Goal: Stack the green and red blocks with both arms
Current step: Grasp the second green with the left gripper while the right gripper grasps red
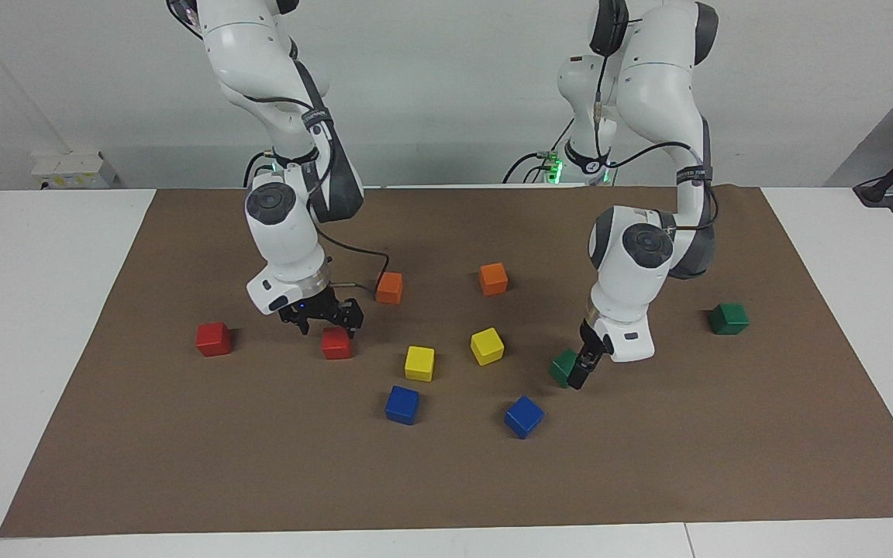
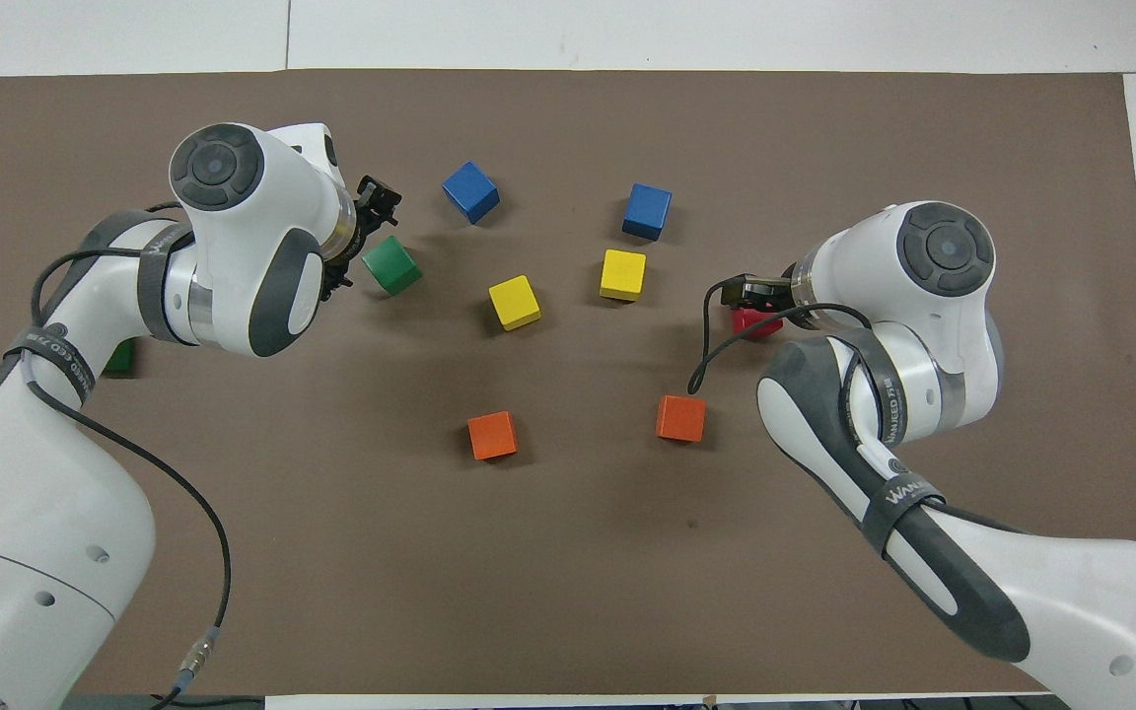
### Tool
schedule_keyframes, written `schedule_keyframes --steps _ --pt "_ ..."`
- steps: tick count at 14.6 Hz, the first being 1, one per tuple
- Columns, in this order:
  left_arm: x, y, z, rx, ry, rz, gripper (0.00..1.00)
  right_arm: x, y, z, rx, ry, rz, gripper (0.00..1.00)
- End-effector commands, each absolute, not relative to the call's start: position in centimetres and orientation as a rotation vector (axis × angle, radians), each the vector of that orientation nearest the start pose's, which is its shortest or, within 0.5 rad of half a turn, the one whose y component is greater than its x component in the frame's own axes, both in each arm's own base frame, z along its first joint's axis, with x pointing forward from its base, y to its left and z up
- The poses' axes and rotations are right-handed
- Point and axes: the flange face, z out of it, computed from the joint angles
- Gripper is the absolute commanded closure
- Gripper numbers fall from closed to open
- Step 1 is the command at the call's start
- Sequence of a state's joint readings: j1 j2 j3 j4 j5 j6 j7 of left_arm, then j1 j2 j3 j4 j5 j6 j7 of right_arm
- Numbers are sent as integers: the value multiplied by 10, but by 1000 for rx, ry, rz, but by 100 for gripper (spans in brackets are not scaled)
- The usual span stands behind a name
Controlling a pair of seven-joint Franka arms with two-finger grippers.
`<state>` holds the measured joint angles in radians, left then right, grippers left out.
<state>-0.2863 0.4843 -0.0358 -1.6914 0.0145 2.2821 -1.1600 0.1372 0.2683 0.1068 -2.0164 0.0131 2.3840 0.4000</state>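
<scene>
One red block (image 1: 336, 342) lies on the brown mat (image 1: 183, 465). My right gripper (image 1: 328, 316) hangs just over it, open, fingers spread to either side and not holding it. In the overhead view this gripper (image 2: 753, 294) covers part of the red block (image 2: 757, 323). A second red block (image 1: 214, 339) lies beside it toward the right arm's end. My left gripper (image 1: 582, 370) is low at the mat, open, close beside a green block (image 1: 563, 366); the overhead view shows the gripper (image 2: 359, 239) and block (image 2: 391, 264). A second green block (image 1: 729, 318) lies toward the left arm's end.
Two orange cubes (image 1: 389, 287) (image 1: 493, 278) lie nearer to the robots. Two yellow cubes (image 1: 419, 363) (image 1: 487, 346) lie between the grippers. Two blue cubes (image 1: 402, 404) (image 1: 524, 416) lie farther out. White table (image 1: 43, 271) surrounds the mat.
</scene>
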Motion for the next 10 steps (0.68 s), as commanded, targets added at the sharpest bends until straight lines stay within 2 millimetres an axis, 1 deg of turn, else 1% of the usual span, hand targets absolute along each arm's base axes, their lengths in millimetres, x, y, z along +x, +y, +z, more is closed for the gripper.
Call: schedule_keyframes --steps 1,3,5,7,8,9,10 --pt "645 -223 320 -2927 -1284 -153 0 582 143 317 -3064 227 -153 0" --pt "644 -227 320 -2932 -1276 -154 0 582 143 316 -3067 219 -152 0" --pt "642 -229 318 -2934 -1271 -154 0 582 143 316 -3071 172 -156 0" --pt "640 -231 313 -2936 -1257 -162 0 580 143 311 -3074 163 -143 0" --pt "635 -232 307 -2933 -1239 -160 4 579 142 307 -3076 165 -133 0" --pt "633 -233 303 -2934 -1232 -160 14 579 142 305 -3078 162 -129 0" --pt "632 -232 302 -2935 -1230 -160 29 579 141 304 -3079 162 -125 0"
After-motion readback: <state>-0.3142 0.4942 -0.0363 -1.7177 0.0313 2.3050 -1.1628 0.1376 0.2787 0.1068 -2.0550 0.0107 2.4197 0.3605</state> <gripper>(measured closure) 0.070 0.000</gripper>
